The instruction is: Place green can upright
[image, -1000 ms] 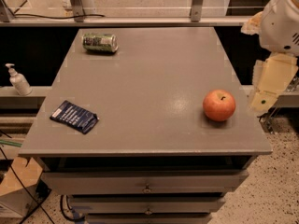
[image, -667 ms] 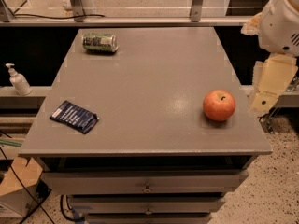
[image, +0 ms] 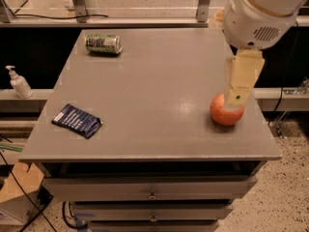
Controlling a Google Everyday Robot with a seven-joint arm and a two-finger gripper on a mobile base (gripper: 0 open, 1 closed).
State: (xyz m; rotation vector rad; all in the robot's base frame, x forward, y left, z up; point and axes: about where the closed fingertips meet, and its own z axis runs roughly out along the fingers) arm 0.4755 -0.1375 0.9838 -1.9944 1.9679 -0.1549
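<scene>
My gripper (image: 237,94), over right side of table (image: 159,81), hides top of apple (image: 226,117); my arm (image: 260,13) cut by upper edge.

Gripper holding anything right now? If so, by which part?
Nothing visibly held. The gripper hangs at right, in front of the apple; the green can lies on its side at far left, apart from it.
</scene>
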